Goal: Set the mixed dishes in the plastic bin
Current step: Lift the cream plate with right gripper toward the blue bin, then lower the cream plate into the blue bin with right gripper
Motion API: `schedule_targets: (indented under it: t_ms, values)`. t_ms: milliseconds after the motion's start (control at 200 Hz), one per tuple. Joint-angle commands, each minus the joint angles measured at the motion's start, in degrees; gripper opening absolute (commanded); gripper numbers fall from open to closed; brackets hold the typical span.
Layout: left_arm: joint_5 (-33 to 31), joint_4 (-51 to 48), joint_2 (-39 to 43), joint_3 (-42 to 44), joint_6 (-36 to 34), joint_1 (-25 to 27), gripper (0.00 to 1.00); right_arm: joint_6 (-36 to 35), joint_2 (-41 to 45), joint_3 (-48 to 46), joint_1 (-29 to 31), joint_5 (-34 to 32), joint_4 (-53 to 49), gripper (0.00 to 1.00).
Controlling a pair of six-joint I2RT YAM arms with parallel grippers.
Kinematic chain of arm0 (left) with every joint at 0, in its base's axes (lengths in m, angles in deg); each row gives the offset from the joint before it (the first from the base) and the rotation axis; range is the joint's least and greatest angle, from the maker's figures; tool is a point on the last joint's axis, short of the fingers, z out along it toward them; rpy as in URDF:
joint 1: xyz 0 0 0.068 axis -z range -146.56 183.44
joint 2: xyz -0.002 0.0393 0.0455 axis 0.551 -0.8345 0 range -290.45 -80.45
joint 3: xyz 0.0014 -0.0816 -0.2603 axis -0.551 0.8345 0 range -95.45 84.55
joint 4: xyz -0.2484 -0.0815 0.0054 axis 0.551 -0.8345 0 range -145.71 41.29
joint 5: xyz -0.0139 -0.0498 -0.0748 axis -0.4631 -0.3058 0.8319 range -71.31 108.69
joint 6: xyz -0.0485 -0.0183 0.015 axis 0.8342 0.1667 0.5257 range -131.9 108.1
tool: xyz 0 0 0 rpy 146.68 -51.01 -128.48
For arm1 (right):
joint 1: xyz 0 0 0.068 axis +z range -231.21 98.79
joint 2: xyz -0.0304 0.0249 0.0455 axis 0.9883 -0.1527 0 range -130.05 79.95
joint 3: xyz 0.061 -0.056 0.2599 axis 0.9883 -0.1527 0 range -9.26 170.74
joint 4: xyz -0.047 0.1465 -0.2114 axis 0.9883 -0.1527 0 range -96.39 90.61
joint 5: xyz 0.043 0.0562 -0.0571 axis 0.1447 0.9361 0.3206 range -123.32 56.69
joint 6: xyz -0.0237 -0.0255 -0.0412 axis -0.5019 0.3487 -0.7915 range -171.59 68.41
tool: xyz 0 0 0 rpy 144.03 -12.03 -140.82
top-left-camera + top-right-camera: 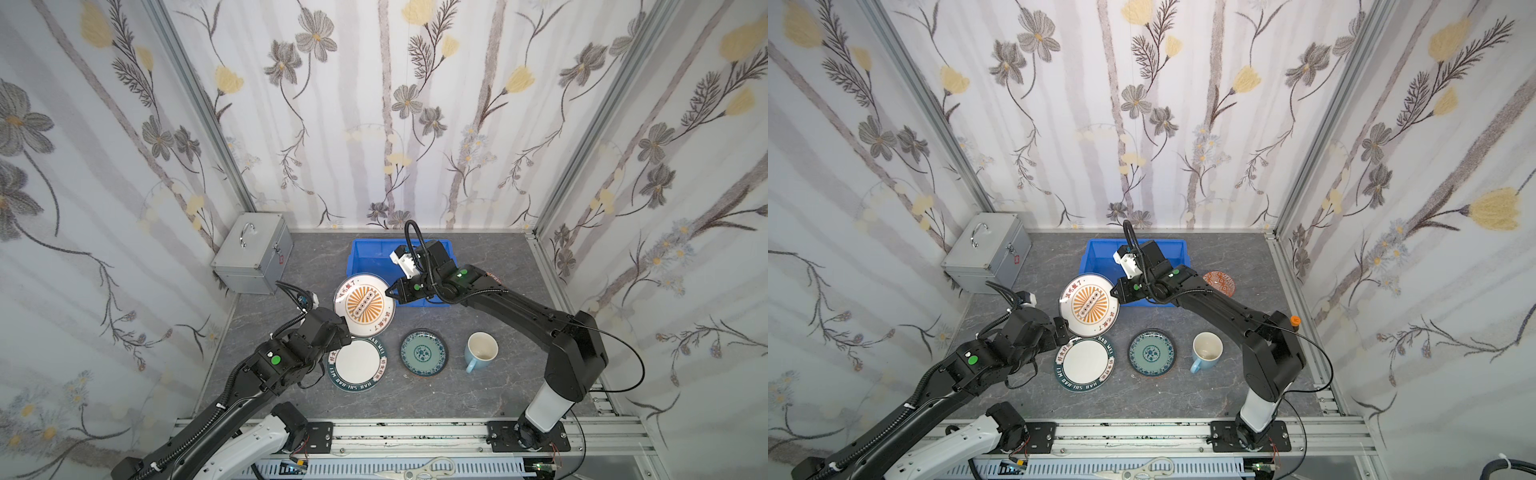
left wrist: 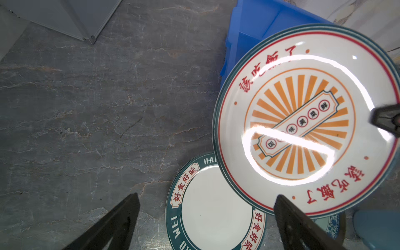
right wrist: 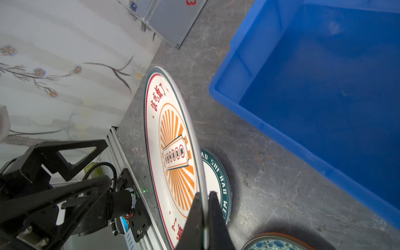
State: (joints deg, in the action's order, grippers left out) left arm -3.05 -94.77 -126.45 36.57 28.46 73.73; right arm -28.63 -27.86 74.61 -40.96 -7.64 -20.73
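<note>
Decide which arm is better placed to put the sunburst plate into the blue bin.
Right. The right gripper is shut on the rim of the sunburst plate, beside the blue bin; the left gripper is open, gripping nothing.

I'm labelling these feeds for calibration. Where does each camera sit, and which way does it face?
Top views: high over the table's front edge, looking down toward the back wall; left arm, right arm, blue bin, sunburst plate show.
Left wrist: on the left arm, facing down at the table past the open left gripper; lettered plate below.
Right wrist: on the right arm, looking along the right gripper, shut on the sunburst plate's rim, toward the left arm.
Shared: both wrist views show the sunburst plate, lettered plate and blue bin.
</note>
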Motion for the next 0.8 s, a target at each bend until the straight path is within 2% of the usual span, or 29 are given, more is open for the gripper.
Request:
schedule_targets:
  t_ms: [0, 175, 410, 575, 794]
  values:
    - [-1.9, -0.7, -1.7, -3.8, -3.6, -0.9, 1.00, -1.9, -1.9, 4.4, -2.5, 1.4, -2.3, 0.04]
    - [1.7, 2.2, -7.6, -10.3, -8.1, -3.5, 1.00, -2.3, -6.3, 10.1, -7.0, 2.6, -2.4, 0.05]
    - [9.1, 7.6, -20.3, -19.6, -12.6, -7.5, 1.00, -1.6, -16.4, 18.9, -11.8, 6.1, -1.7, 0.05]
    - [12.1, 9.7, -28.6, -25.0, -14.1, -9.2, 1.00, -1.0, -22.7, 24.8, -14.3, 7.7, -1.6, 0.05]
    - [14.6, 11.2, -34.5, -28.6, -14.9, -10.8, 1.00, 0.8, -29.6, 30.6, -17.2, 9.9, -0.8, 0.05]
